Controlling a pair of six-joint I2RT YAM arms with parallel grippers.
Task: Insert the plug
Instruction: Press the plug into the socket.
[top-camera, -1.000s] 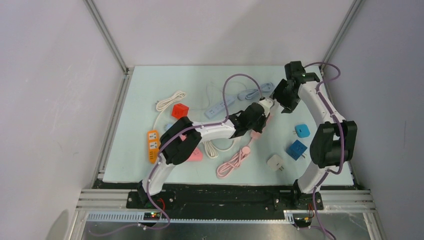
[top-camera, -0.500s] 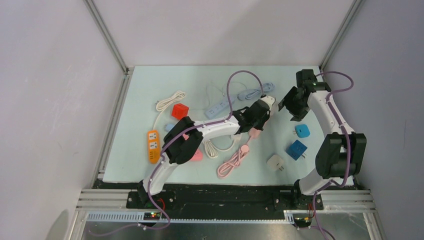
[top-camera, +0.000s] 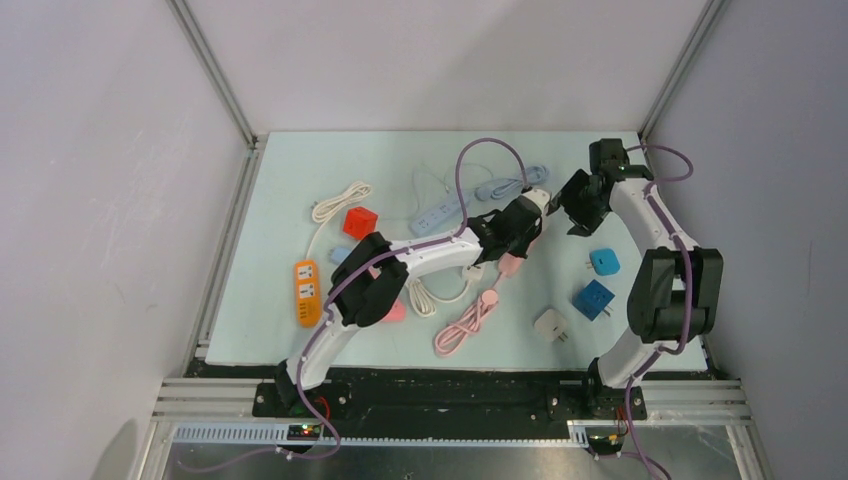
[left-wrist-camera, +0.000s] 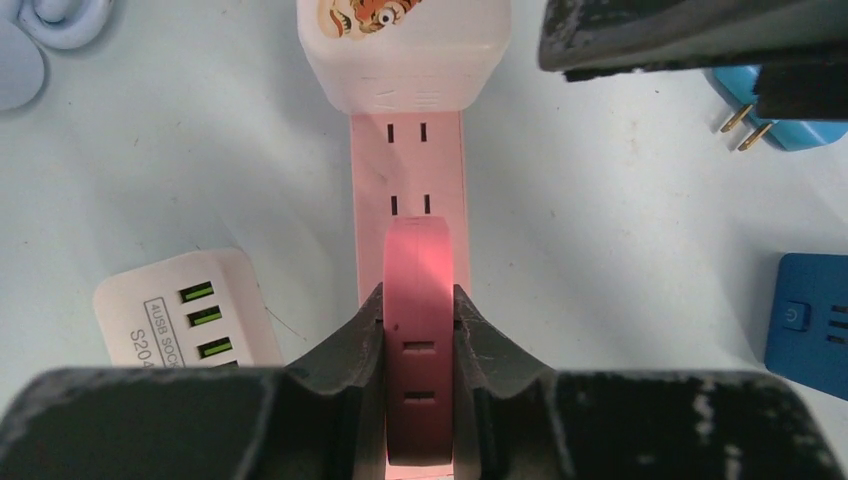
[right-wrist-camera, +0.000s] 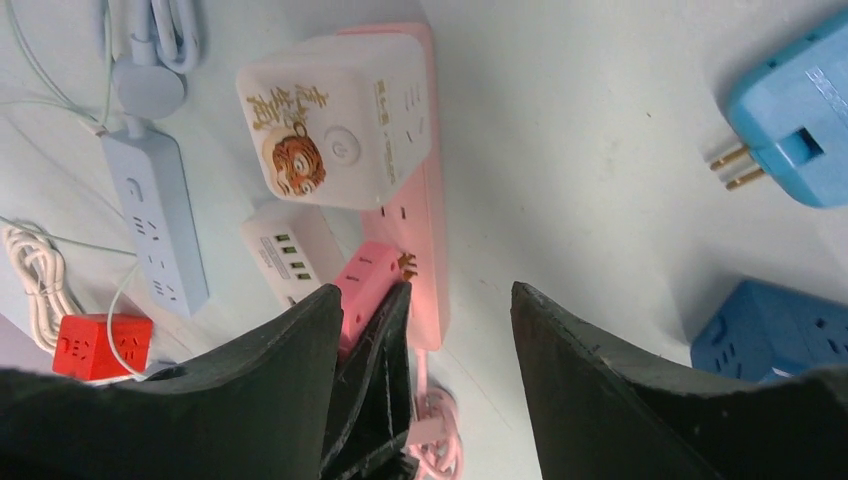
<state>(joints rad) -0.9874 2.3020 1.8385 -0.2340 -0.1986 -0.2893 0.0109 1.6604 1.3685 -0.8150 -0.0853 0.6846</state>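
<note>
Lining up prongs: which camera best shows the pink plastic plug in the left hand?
Right wrist: the pink plastic plug is seen side-on, brass prongs visible at the pink power strip. Left wrist shows only its back, clamped in the left hand; top view hides it under that hand.

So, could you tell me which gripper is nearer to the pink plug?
Left. The left gripper is shut on the pink plug, over the pink power strip; the right gripper is open just beyond it, beside the white adapter.
</note>
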